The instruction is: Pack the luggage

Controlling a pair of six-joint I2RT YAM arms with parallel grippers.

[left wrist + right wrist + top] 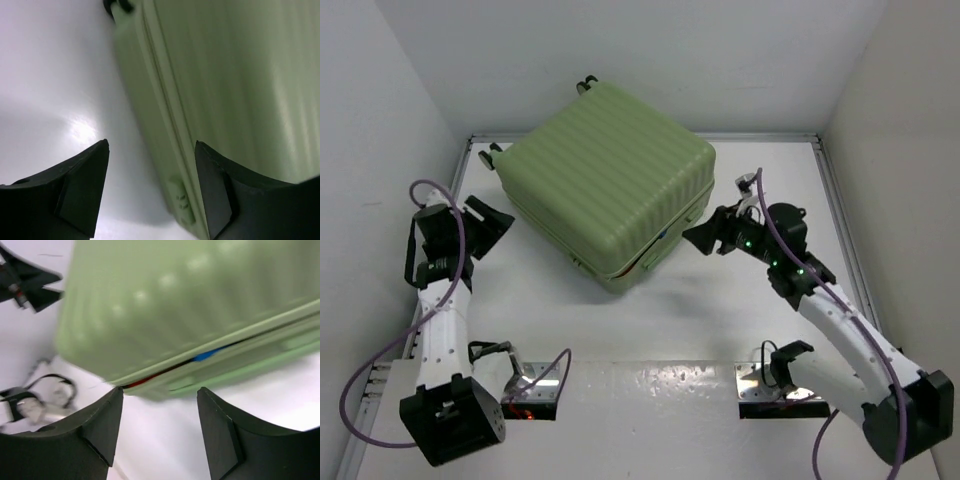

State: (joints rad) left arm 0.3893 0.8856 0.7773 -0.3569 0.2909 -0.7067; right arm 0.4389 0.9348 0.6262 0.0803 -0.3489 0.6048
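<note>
The pale green ribbed suitcase (608,182) lies flat at the back middle of the table, lid nearly down. A thin gap along its near right edge shows red and blue cloth inside (200,358). My left gripper (492,222) is open and empty just left of the suitcase's left side (165,115). My right gripper (698,236) is open and empty close to the suitcase's right front edge (165,315), not touching it. A black wheel (117,6) shows at the far corner.
White walls close the table on the left, right and back. Two more wheels (586,84) stick out at the suitcase's back. The arm bases with loose cables (520,372) stand at the near edge. Bare white table (650,330) lies before the suitcase.
</note>
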